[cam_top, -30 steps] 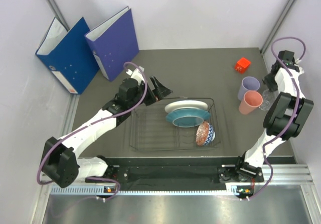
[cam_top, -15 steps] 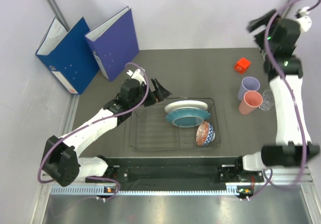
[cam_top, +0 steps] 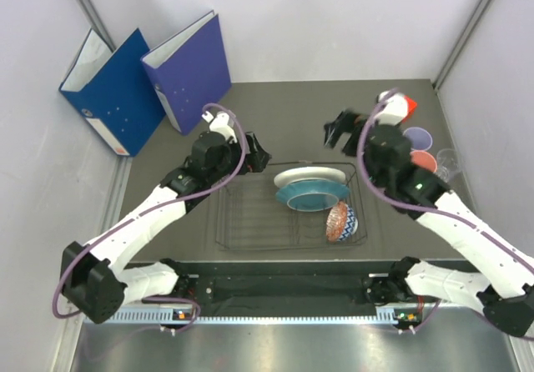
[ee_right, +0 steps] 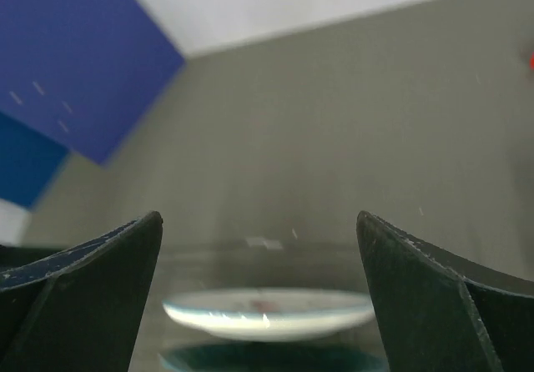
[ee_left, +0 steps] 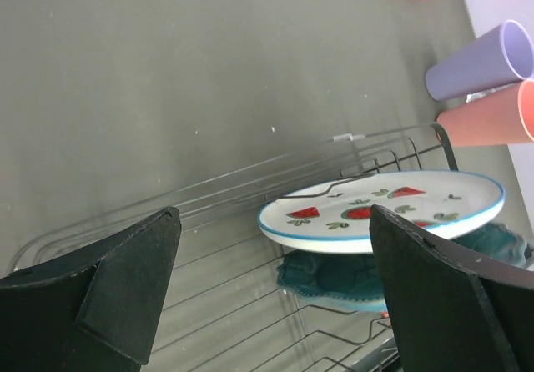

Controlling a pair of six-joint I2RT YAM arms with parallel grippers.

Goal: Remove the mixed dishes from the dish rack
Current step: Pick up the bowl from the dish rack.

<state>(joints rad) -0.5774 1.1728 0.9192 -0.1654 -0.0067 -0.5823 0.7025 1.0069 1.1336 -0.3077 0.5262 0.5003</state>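
Observation:
The dish rack (cam_top: 250, 215) holds a white plate (cam_top: 310, 175) with red-green marks, a teal plate (cam_top: 313, 195) just in front of it, and a small red-patterned bowl (cam_top: 340, 222) at its right end. My left gripper (cam_top: 254, 148) hangs open at the rack's back left corner, facing the white plate (ee_left: 384, 209) and the teal plate (ee_left: 350, 276). My right gripper (cam_top: 336, 130) is open above the table behind the rack, looking down on the white plate (ee_right: 267, 312). A lavender cup (cam_top: 415, 136), a salmon-pink cup (cam_top: 424, 160) and a clear glass (cam_top: 450, 160) stand on the table at right.
Two blue binders (cam_top: 188, 67) stand at the back left. A small red block (cam_top: 406, 105) lies at the back right, beside my right arm. Grey walls close in the table on three sides.
My right arm has swung from the cups at the far right over to behind the rack, and its jaws have opened wide. The left gripper has drawn back slightly.

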